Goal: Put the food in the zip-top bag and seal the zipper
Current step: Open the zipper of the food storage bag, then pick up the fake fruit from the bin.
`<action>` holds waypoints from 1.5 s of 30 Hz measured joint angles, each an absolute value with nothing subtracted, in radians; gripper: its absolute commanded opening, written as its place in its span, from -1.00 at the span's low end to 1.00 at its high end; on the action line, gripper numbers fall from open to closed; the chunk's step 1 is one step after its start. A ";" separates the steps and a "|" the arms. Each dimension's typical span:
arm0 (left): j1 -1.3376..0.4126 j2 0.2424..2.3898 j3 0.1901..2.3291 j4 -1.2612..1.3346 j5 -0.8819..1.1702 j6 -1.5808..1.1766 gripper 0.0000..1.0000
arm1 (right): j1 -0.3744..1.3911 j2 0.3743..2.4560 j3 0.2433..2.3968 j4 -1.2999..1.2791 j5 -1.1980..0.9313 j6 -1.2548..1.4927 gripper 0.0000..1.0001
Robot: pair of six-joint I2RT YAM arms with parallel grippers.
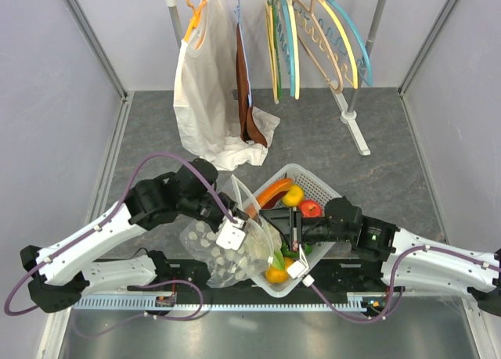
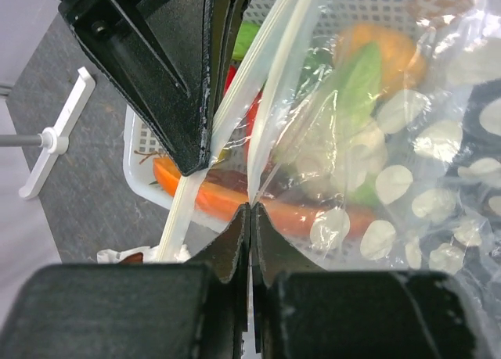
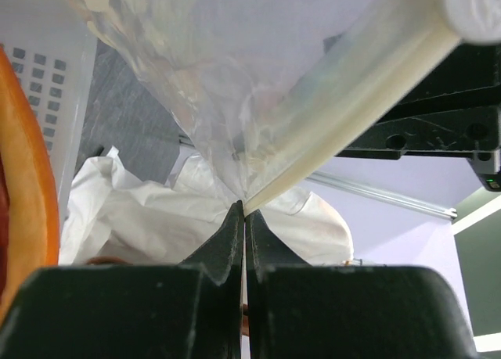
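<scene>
Down by the near-left side of the white basket (image 1: 322,184), the zip-top bag (image 1: 215,253) hung with its dotted body sagging toward the table. The left gripper (image 2: 250,209) was pinched fully together on the bag's mouth edge, at the basket's left side, with the plastic trapped between its tips. The right gripper (image 3: 244,210) was likewise closed tight, its tips nipping the pale zipper (image 3: 352,118) over the basket's near half. Two holds on one rim read as an effort to spread the mouth beside the basket, so the food would have a short way to travel. With both pincers occupied, though, neither was free to lift anything. Deeper in the basket lay the food: an orange pepper (image 1: 275,275) at the near corner, then a red apple (image 1: 311,209), a yellow pepper (image 1: 293,195) and a long orange piece (image 1: 272,192) toward the far side. Whether any piece sat inside the bag could not be told. Beyond the basket, a white garment (image 1: 207,101) and hangers (image 1: 313,38) hung from a rail.
</scene>
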State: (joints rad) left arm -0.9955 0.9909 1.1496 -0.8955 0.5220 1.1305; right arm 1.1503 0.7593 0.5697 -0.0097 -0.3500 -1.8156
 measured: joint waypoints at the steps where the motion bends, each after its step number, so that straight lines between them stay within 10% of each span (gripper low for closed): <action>1: -0.995 0.990 1.150 -0.898 0.522 1.134 -0.96 | 1.150 0.762 0.570 -0.012 -0.345 -1.810 -1.00; 20: -0.996 0.883 1.195 -0.939 0.416 1.193 -0.96 | 1.150 0.719 0.510 -0.189 -0.150 -1.650 -0.99; 25: -0.997 0.837 1.183 -0.974 0.399 1.257 -0.96 | 1.150 0.662 0.477 -0.241 -0.107 -1.532 0.43; 28: -0.997 0.839 1.168 -0.992 0.398 1.284 -0.96 | 1.150 0.662 0.503 -0.263 -0.097 -1.436 0.82; 45: -0.997 0.846 1.068 -0.994 0.403 1.419 -0.96 | 1.086 0.702 0.813 -0.484 -0.215 -0.584 0.65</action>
State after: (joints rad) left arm -0.9966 0.8463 1.0683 -0.9939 0.4026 1.4193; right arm 1.0863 0.7017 0.8135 -0.4839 -0.2150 -0.5842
